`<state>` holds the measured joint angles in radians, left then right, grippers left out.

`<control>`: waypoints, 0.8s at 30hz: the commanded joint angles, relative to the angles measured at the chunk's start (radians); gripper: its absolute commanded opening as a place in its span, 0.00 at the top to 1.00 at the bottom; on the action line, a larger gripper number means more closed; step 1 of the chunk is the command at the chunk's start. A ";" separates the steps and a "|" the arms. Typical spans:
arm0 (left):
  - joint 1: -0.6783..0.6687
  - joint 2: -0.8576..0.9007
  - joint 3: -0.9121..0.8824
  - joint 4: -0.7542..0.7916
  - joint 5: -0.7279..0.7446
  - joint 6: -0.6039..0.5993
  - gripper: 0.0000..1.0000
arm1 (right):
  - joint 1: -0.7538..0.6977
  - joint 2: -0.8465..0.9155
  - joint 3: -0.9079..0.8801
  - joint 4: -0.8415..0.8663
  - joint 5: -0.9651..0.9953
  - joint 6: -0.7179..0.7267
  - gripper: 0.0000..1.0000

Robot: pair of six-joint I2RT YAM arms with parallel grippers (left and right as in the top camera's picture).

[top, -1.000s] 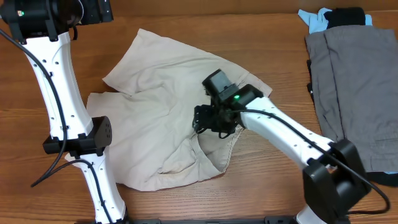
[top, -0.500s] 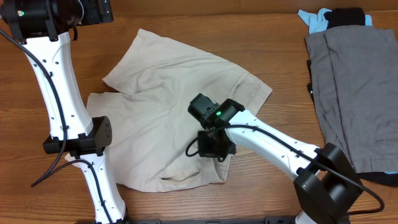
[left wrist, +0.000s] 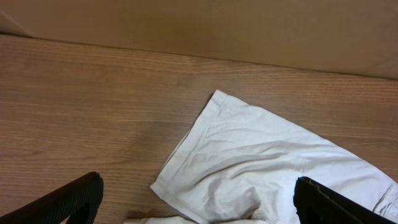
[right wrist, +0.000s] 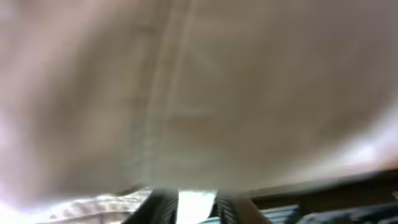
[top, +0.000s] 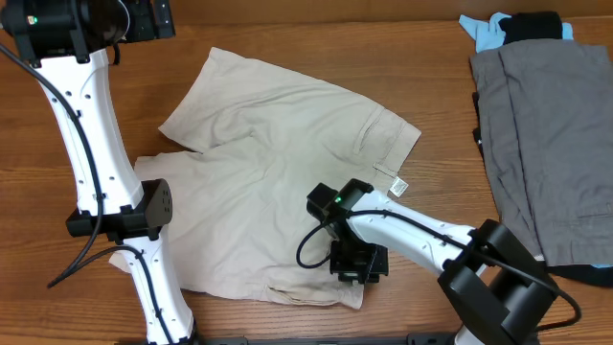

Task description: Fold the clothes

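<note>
While the beige garment point(top: 259, 182) lies spread and wrinkled on the wooden table point(top: 431, 77), its white label tag point(top: 398, 187) at the right edge, the right gripper point(top: 358, 263) sits on its near right corner; blur hides whether it grips. The left gripper point(left wrist: 198, 202) hangs near the far corner, its 2 fingers spread wide. A grey garment point(top: 546, 134) lies well apart, rightward.

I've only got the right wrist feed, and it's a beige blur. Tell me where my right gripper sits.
Observer: On the overhead view, the right gripper is down on the near edge of the clothes. I cannot tell whether it is gripping the fabric.
Operator: Report the left gripper.
Observer: The left gripper is open and holds nothing, looking down on a corner of the clothes.
</note>
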<state>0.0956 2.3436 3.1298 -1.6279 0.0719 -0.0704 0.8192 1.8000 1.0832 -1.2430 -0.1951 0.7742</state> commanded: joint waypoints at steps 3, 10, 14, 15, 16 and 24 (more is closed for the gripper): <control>-0.006 0.007 -0.035 0.010 0.007 0.027 0.00 | -0.008 -0.189 0.093 0.014 0.077 -0.020 0.32; -0.012 0.007 -0.072 0.039 0.043 0.027 0.00 | -0.396 -0.333 0.176 0.140 0.131 -0.285 0.13; -0.012 0.007 -0.072 0.047 0.053 0.027 0.00 | -0.602 -0.259 0.176 0.273 0.031 -0.417 0.13; -0.012 0.007 -0.072 0.048 0.053 0.027 0.00 | -0.637 -0.238 0.176 0.303 0.012 -0.436 0.14; -0.013 0.007 -0.072 0.050 0.053 0.027 0.00 | -0.669 -0.214 0.176 0.334 -0.001 -0.446 0.14; -0.037 0.007 -0.072 0.072 0.056 0.027 0.00 | -0.736 0.004 0.176 0.564 -0.024 -0.472 0.20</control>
<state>0.0856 2.3451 3.0600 -1.5650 0.1078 -0.0673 0.0784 1.7409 1.2549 -0.7258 -0.1875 0.3359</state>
